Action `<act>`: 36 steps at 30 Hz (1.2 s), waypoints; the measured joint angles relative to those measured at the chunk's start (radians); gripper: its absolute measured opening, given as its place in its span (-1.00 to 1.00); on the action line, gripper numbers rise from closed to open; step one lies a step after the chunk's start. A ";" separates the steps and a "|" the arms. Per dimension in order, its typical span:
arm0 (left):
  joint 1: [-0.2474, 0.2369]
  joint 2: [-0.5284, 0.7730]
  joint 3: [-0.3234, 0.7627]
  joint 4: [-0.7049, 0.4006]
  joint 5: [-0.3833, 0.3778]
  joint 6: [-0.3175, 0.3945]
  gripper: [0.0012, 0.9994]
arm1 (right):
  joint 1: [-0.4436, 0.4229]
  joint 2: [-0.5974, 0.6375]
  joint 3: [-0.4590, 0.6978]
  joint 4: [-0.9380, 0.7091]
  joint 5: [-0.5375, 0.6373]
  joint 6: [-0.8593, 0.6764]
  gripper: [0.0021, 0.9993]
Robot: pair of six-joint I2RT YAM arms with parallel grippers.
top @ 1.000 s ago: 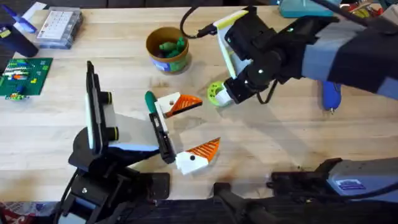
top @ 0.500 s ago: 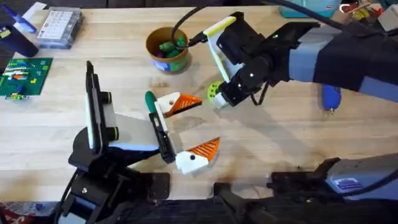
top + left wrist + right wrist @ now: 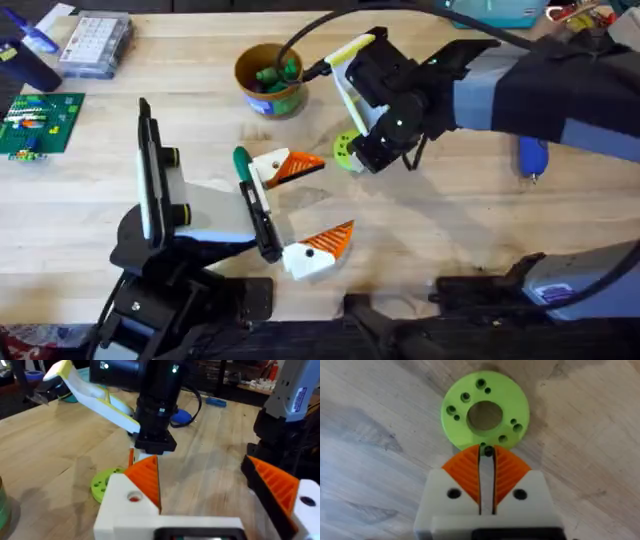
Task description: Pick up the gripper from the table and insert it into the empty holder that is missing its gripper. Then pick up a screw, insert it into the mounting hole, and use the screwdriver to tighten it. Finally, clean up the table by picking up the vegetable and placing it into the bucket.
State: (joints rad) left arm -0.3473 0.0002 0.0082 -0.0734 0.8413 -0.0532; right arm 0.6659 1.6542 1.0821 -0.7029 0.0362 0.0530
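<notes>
Overhead, the right gripper [image 3: 362, 160] hangs low over the middle of the worktop [image 3: 450, 220], at the edge of the green disc [image 3: 345, 150]. The bucket [image 3: 269, 79] stands near the far edge, apart from the disc, with darker green pieces inside. The left gripper [image 3: 300, 210] rests near the middle, its fingers spread wide.

In the left wrist view, the disc [image 3: 102, 483] lies flat on the wood beside the right arm's tip.

In the right wrist view, the orange pads [image 3: 464, 471] are closed almost together, tips at the rim of the disc [image 3: 485, 411], nothing gripped.
</notes>
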 joint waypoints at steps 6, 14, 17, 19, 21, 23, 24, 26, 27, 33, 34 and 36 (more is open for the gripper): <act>0.000 0.000 0.000 0.000 0.000 0.000 0.98 | 0.000 0.000 0.000 -0.001 0.010 -0.001 -1.00; 0.000 0.000 0.000 0.000 0.000 0.000 0.98 | 0.000 0.000 0.000 -0.001 0.012 -0.001 -1.00; 0.000 0.000 0.000 0.000 0.000 0.000 0.98 | 0.000 0.000 0.000 -0.001 0.012 -0.001 -1.00; 0.000 0.000 0.000 0.000 0.000 0.000 0.98 | 0.000 0.000 0.001 -0.003 0.011 -0.001 -1.00; 0.000 0.000 0.000 0.000 0.000 0.000 0.98 | 0.000 0.002 0.005 -0.015 0.011 -0.001 -1.00; 0.000 0.000 0.000 0.000 0.000 0.000 0.98 | 0.000 0.007 0.018 -0.049 0.011 -0.001 -1.00; 0.000 0.000 0.000 0.000 0.000 0.000 0.98 | 0.000 0.010 0.025 -0.066 0.012 -0.001 -1.00; 0.000 0.000 0.000 0.000 0.000 0.000 0.98 | 0.000 0.014 0.047 -0.107 0.019 -0.001 -1.00; 0.000 0.000 0.000 0.000 0.000 0.000 0.98 | 0.000 0.014 0.059 -0.127 0.026 -0.001 -1.00; 0.000 0.000 0.000 0.000 0.000 0.000 0.98 | 0.000 -0.046 0.164 -0.226 0.057 -0.001 -1.00; 0.000 0.000 0.000 0.000 0.000 0.000 0.98 | 0.000 -0.065 0.173 -0.234 0.058 -0.001 -1.00; 0.000 0.000 0.000 0.000 0.000 0.000 0.98 | 0.000 -0.102 0.186 -0.246 0.059 -0.001 -1.00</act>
State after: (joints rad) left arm -0.3473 0.0002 0.0082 -0.0734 0.8413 -0.0532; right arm 0.6655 1.5525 1.2682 -0.9484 0.0955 0.0517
